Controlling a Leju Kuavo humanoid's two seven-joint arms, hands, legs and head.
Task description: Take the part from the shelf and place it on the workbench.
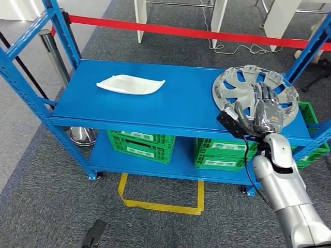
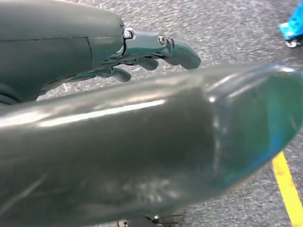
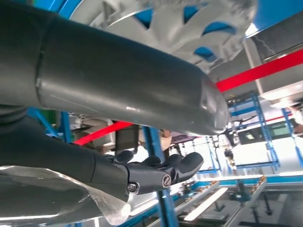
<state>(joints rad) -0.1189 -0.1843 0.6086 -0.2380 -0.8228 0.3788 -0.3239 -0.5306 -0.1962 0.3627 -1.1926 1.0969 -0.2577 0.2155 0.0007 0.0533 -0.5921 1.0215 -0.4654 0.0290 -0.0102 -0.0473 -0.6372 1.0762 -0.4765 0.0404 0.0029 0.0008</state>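
Right hand point(image 1: 266, 106) at frame right, fingers spread over silver wheel cover point(image 1: 238, 85) on blue shelf point(image 1: 183, 103); actual grip cannot be told. Left hand point(image 2: 153, 47) loosely extended, holding nothing.

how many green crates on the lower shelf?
At least 5 visible: two green crates left of center, two right of center, at least one at the far right end, partly hidden by the right arm and the hubcap. More may be hidden.
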